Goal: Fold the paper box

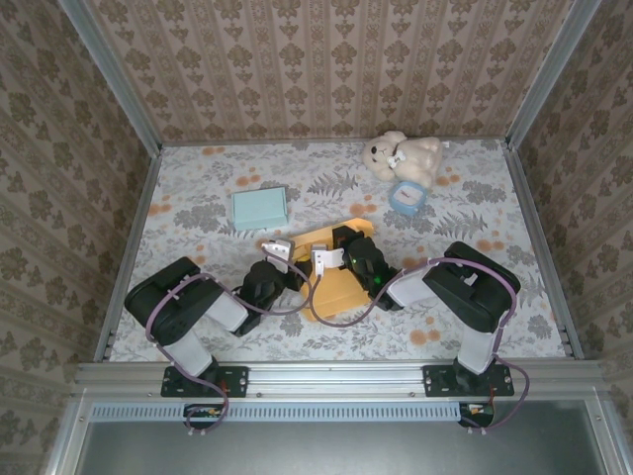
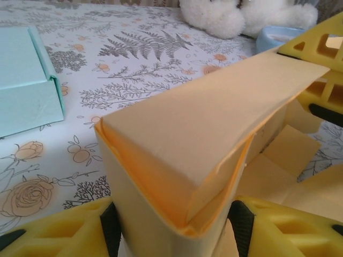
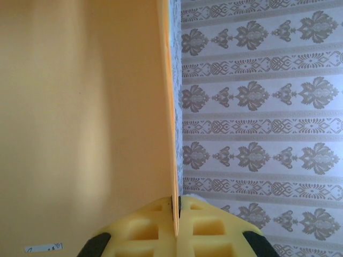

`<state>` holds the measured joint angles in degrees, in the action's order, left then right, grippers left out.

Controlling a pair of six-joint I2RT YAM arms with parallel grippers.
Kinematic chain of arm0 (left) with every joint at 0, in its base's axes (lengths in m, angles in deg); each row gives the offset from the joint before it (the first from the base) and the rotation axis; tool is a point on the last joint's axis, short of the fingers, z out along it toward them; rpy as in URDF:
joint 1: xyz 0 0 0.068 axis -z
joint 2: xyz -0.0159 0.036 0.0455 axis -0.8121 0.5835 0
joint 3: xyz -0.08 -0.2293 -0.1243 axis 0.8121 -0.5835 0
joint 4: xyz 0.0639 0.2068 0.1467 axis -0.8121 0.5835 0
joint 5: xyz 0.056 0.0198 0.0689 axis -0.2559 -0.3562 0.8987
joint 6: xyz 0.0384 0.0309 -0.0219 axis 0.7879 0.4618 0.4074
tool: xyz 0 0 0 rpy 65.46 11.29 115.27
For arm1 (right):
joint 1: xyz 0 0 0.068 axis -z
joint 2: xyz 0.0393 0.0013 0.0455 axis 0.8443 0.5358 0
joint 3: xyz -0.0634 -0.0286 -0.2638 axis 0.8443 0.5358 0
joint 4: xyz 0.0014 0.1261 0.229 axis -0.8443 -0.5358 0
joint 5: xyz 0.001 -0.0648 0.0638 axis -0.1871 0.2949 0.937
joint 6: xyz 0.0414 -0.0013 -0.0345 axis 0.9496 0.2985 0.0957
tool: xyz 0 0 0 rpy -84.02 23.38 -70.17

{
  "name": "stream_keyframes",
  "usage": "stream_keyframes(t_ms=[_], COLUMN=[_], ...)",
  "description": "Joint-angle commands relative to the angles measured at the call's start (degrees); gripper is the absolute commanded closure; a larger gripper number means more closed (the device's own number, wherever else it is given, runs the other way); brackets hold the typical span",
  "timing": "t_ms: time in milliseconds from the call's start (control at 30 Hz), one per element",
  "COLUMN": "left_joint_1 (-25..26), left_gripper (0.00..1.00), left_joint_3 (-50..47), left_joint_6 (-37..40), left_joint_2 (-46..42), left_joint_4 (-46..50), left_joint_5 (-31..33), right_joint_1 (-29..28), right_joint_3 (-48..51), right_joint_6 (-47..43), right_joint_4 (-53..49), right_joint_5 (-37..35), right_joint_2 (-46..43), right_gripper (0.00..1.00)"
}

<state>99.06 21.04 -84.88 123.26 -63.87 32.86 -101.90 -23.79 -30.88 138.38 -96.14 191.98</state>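
The yellow paper box (image 1: pixel 331 289) lies partly folded at the table's middle, between both arms. My left gripper (image 1: pixel 297 269) straddles a folded corner of the box (image 2: pixel 203 118). Its black pads (image 2: pixel 110 227) press against the two walls, and a flap is folded down over the top, so the left gripper (image 2: pixel 174 225) is part open around that corner. My right gripper (image 1: pixel 341 247) holds one flap of the box (image 3: pixel 80 107) upright and edge-on. The right gripper (image 3: pixel 177 206) is shut on that thin flap, and its yellow fingers (image 2: pixel 321 48) show at the far right in the left wrist view.
A teal box (image 1: pixel 259 206) (image 2: pixel 24 80) rests on the table to the back left. A white teddy bear (image 1: pixel 404 155) (image 2: pixel 241 16) sits at the back right, with a small blue bowl (image 1: pixel 406 196) (image 2: pixel 276 37) just in front of it. Patterned walls enclose the table.
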Motion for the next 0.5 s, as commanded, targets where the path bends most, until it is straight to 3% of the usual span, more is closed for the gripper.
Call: stream_keyframes(t_ms=[0, 467], left_joint_1=[1.08, 8.17], left_gripper=[0.45, 0.6], left_joint_3=[1.99, 7.28], left_joint_6=[1.63, 2.17], left_joint_2=[0.45, 3.48], left_joint_4=[-0.03, 4.93], left_joint_5=[5.68, 23.67], right_joint_1=[-0.74, -0.61], right_joint_3=[2.3, 3.29], right_joint_6=[2.51, 4.18], right_joint_4=[-5.8, -2.89], right_joint_5=[2.72, 2.68], right_joint_2=[2.65, 4.36], right_gripper=[1.0, 1.0])
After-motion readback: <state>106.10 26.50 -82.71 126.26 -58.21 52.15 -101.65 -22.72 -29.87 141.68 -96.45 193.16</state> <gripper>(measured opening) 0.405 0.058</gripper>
